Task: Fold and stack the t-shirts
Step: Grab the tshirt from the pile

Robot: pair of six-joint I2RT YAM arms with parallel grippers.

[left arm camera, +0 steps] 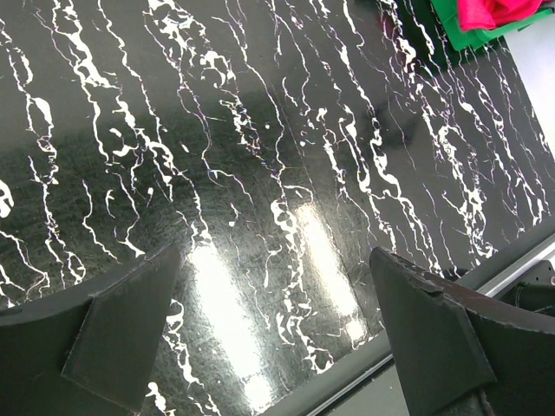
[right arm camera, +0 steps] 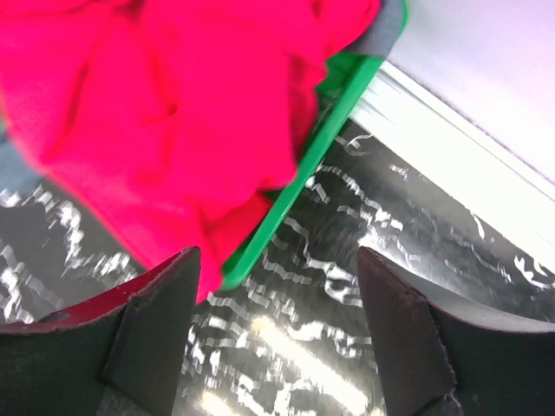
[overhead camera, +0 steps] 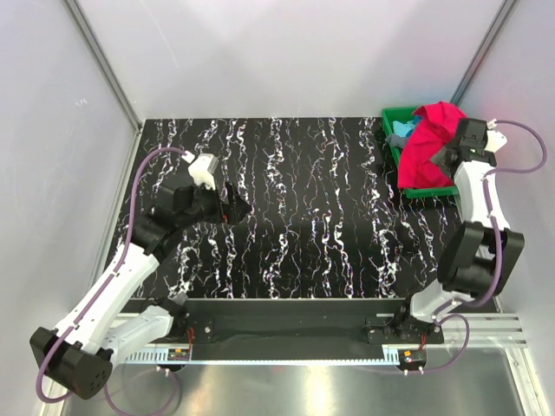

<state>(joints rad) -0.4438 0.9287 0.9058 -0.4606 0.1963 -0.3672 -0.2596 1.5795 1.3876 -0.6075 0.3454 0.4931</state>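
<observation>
The right fingers (right arm camera: 152,334) stood wide apart with nothing clamped between them; only the black, white-veined marble-patterned table (right arm camera: 347,286) and a corner of the green plastic bin (right arm camera: 290,195) showed in the gap. The lowest fold of the bright pink-red cloth t-shirt (right arm camera: 173,113) hung right at the tip of one finger, and whether it touched could not be told. That shirt was heaped over the bin at the table's far right corner and spilled over its rim, hiding most of what lay inside. A sliver of slate grey-blue cloth (right arm camera: 388,30) peeked from under it, too little to make out its shape. In the overhead view a bit of a light teal-blue t-shirt (overhead camera: 401,132) showed in the bin's far left end, the rest covered.

The left fingers (left arm camera: 121,338) were fully spread and held nothing, hanging over bare table on the left side, well apart from the bin. Their bases were cut off by the wrist view's edge.
</observation>
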